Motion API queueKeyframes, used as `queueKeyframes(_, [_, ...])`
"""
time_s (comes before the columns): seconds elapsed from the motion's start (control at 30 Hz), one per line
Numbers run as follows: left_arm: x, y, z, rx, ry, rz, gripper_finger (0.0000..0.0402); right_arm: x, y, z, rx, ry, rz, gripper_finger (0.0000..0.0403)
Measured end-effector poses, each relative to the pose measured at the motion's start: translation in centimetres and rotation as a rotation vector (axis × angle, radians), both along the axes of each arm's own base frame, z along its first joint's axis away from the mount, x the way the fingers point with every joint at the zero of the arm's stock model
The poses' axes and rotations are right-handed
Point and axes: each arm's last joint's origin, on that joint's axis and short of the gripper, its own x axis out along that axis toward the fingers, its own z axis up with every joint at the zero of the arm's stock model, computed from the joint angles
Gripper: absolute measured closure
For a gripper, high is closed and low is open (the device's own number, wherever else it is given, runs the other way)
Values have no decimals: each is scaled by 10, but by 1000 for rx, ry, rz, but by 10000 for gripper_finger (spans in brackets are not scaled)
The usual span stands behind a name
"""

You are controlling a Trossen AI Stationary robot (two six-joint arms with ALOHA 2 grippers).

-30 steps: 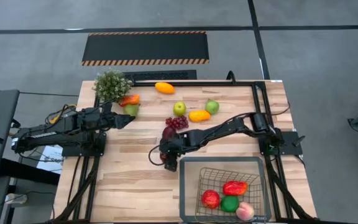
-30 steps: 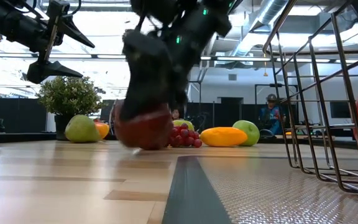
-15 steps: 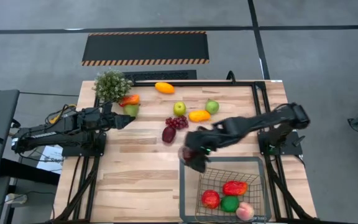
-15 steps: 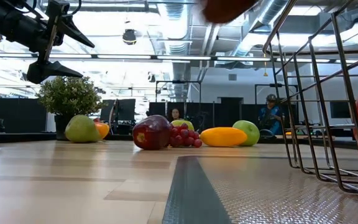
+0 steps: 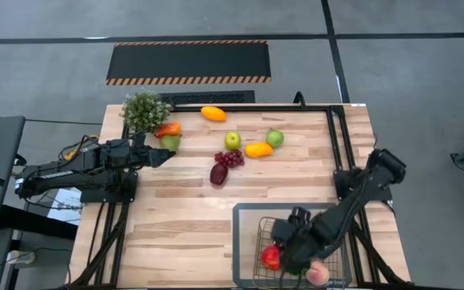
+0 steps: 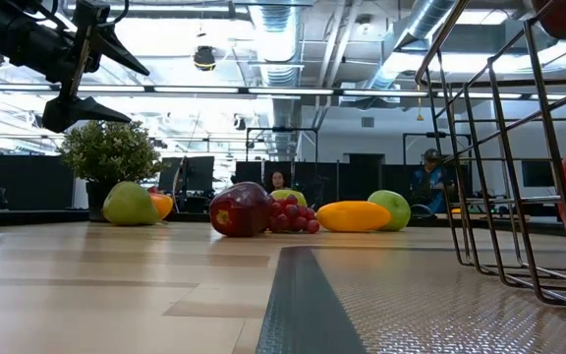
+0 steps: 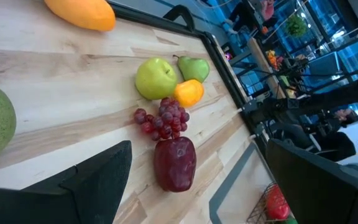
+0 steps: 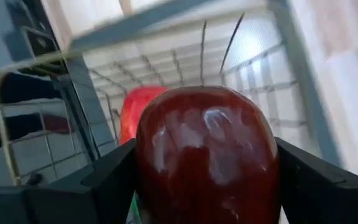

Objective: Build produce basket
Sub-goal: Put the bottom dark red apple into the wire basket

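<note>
**Right pincer carries a red apple over the basket**

The right pincer (image 5: 290, 251) is clamped on a dark red apple (image 8: 207, 155), its fingers (image 8: 114, 180) on opposite flanks, hanging above the wire basket (image 5: 246, 211) at the counter's near right corner. The apple looks rigid, light and glossy, so likely slick; gripping across its widest part suits it. Red fruit (image 5: 271, 258) already lies below. The left pincer (image 5: 156, 155), fingers apart and empty, waits by the counter's left edge near the pear (image 5: 170, 142).
</note>
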Motion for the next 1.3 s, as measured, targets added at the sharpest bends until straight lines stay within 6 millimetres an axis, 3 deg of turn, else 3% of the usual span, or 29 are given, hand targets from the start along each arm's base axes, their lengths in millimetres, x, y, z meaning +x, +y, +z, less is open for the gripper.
queueKeyframes(0.1, [0, 0, 0, -13, -5, 5, 42, 5, 12, -22, -42, 43, 2, 78])
queueKeyframes(0.33, [0, 0, 0, -14, -5, 6, 42, 11, 18, -60, -147, 167, -46, 78])
queueKeyframes(0.73, [0, 0, 0, -16, -6, 7, 42, 19, 31, -57, -58, 66, 84, 75])
queueKeyframes(1.1, [0, 0, 0, -16, -6, 7, 42, 25, 25, -60, -59, 80, 69, 15])
queueKeyframes(1.3, [0, 0, 0, -16, -6, 7, 42, 28, 24, -60, -42, 80, 63, 5])
